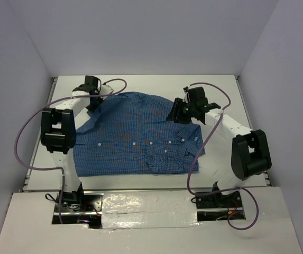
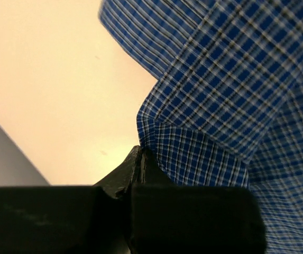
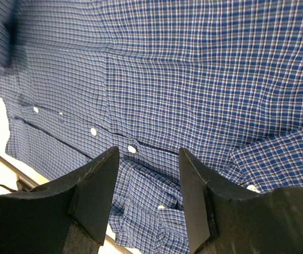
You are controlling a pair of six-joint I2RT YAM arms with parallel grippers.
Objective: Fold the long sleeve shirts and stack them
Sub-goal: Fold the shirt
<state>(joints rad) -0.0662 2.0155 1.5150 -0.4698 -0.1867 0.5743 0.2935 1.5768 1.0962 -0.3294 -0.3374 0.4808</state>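
Folding looks barely begun: left gripper (image 2: 140, 156) clamps an edge of the blue checked shirt (image 1: 135, 143), right gripper (image 3: 148, 153) hangs above, jaws apart.

We are wearing white links (image 1: 224, 123) and bulky black joint housings (image 1: 253, 157) on our left arm (image 1: 60, 127) and right arm (image 1: 244, 148). Purple cables (image 1: 20, 143) are looping along both. Our left gripper (image 2: 140, 154) and right gripper (image 3: 148, 159) are showing matte black, wedge-shaped fingers (image 3: 95, 190), faintly scuffed.

High fixed view looking down, 2 wrist views close, all sharing shirt (image 1: 135, 137)
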